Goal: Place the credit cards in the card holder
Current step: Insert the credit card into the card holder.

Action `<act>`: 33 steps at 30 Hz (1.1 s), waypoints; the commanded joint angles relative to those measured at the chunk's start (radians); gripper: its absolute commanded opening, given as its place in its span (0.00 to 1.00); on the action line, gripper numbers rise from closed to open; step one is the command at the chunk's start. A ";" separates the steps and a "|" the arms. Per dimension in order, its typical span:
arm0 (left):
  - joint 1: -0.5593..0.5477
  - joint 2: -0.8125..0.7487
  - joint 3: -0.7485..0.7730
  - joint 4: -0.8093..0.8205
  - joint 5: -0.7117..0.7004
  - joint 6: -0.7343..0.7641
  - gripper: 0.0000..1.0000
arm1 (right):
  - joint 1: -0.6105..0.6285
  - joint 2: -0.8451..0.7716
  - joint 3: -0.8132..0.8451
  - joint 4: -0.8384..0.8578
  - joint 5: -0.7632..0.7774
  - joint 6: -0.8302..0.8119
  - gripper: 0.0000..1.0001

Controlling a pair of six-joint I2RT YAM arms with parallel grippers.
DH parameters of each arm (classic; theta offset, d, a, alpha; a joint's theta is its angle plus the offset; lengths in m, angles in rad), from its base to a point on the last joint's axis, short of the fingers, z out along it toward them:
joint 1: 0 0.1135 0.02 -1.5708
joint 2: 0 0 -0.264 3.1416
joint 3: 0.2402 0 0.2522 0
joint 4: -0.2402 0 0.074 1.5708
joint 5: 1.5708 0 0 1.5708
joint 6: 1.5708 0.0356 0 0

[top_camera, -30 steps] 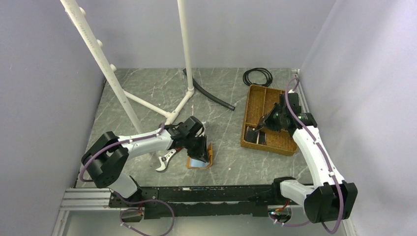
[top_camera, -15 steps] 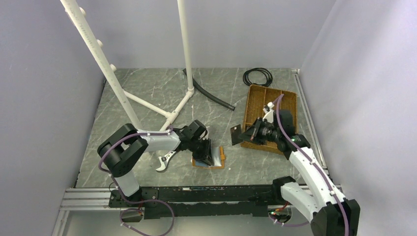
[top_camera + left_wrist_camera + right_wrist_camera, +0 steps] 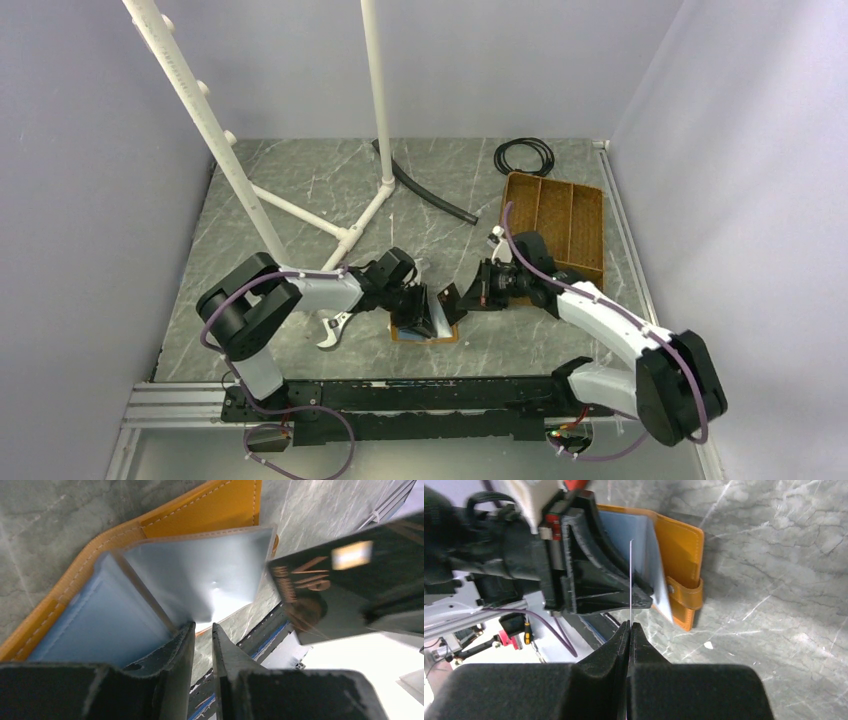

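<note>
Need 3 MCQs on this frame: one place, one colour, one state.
1. Where is the card holder? A on the table, at the left gripper; B at the table's far edge; C lifted clear of the table.
2. Colour of the credit card at the right gripper? A white; B red; C black.
3. Right gripper's state? A open, empty; B shut on the credit card; C out of view.
Key: 1 A, it lies open at the left gripper. 2 C, black with gold print. 3 B, its jaws pinch the card's edge.
</note>
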 commanded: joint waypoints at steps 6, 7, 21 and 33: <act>-0.004 -0.116 -0.010 -0.085 -0.033 0.019 0.30 | 0.048 0.152 -0.022 0.125 0.084 -0.072 0.00; -0.003 -0.155 -0.012 -0.109 -0.046 0.021 0.33 | 0.052 0.155 -0.022 0.131 0.084 -0.076 0.00; 0.057 -0.210 -0.097 -0.239 -0.192 0.027 0.12 | 0.141 0.240 -0.009 0.250 0.012 -0.046 0.00; 0.057 -0.191 -0.086 -0.284 -0.229 0.026 0.08 | 0.142 0.295 -0.043 0.344 -0.044 -0.006 0.00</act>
